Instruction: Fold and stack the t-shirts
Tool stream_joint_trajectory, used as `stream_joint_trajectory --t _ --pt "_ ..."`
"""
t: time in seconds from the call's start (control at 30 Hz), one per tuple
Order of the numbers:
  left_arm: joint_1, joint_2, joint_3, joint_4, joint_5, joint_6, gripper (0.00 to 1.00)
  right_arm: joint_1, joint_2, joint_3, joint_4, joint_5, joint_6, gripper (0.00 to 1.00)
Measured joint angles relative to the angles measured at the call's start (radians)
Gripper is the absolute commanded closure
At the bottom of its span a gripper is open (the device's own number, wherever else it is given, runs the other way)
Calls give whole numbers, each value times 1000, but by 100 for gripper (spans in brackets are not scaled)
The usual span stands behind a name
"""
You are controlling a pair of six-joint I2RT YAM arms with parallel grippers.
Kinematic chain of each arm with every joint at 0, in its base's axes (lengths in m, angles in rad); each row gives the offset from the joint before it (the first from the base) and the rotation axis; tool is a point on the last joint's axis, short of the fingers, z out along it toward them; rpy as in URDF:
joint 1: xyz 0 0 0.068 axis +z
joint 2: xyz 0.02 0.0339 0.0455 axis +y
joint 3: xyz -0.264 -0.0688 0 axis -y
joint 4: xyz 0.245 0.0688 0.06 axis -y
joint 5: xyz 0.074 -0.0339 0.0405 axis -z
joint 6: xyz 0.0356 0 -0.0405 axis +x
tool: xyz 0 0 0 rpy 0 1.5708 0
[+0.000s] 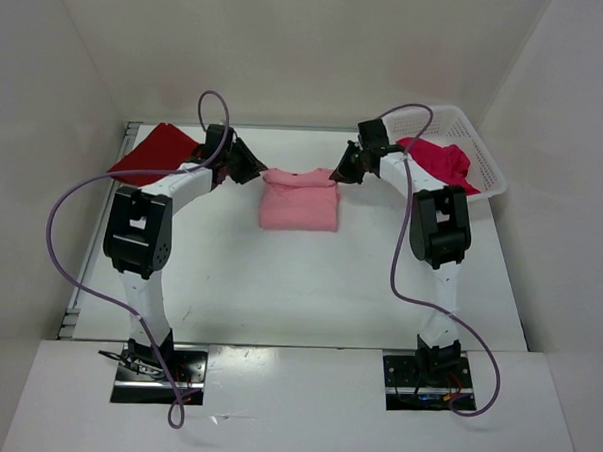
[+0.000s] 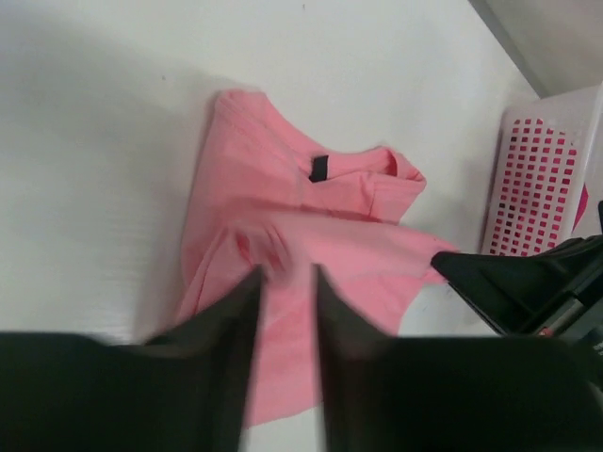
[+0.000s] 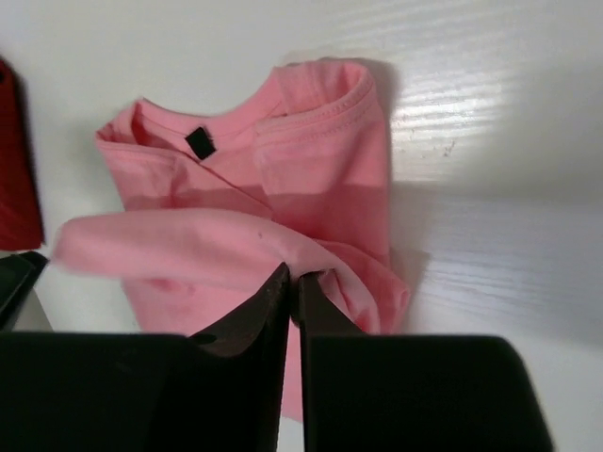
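Pink shirt [image 1: 299, 201] lay mid-surface, folded down to a compact block, collar and its dark tag toward the far side. Both tools sat right at its far edge, one on each corner. The left tool [image 2: 287, 275] hung over the left corner with its jaws plainly apart, pink cloth showing through the gap. The right tool [image 3: 293, 275] had its jaws almost together, just a sliver between them, and a loose flap of the shirt ran right up to the tips. Whether that flap was pinched or only lying against them, I couldn't tell.

This was soft, light, floppy cloth: it would sag and slide off a fold the moment it was let go, and a one-corner pull would drag the whole block askew. Best hold looked like a matched pinch at two corners of one edge, through all layers, lifted level.

The red shirt [image 1: 153, 151] lay on the surface [image 1: 279, 285] at the far left, behind the left arm. The magenta shirt [image 1: 439, 160] was heaped in the basket [image 1: 489, 174] at far right, apparently unfolded.
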Motion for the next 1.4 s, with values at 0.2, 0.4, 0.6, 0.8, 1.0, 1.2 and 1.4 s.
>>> stream_joint_trajectory --t 0.2,0.4,0.6,0.8,1.0,1.2,1.4 --pt "35 1 16 45 -2 -18 37 -2 16 86 1 7 19 60" --pt "38 -46 -53 91 5 -21 48 1 -7 77 2 19 0 85" --pt "-84 -63 -158 156 47 -24 49 32 -10 69 7 -21 -5 100" --pt "-145 -56 -274 183 92 -42 49 68 175 202 -3 -82 -2 100" --pt "-122 -48 -317 190 93 -42 49 67 336 373 -25 -135 15 100" --pt "-121 -79 -396 233 115 -48 48 66 333 366 -27 -136 7 100" --pt "-121 -206 -396 144 114 -40 47 66 149 148 -28 -135 -18 88"
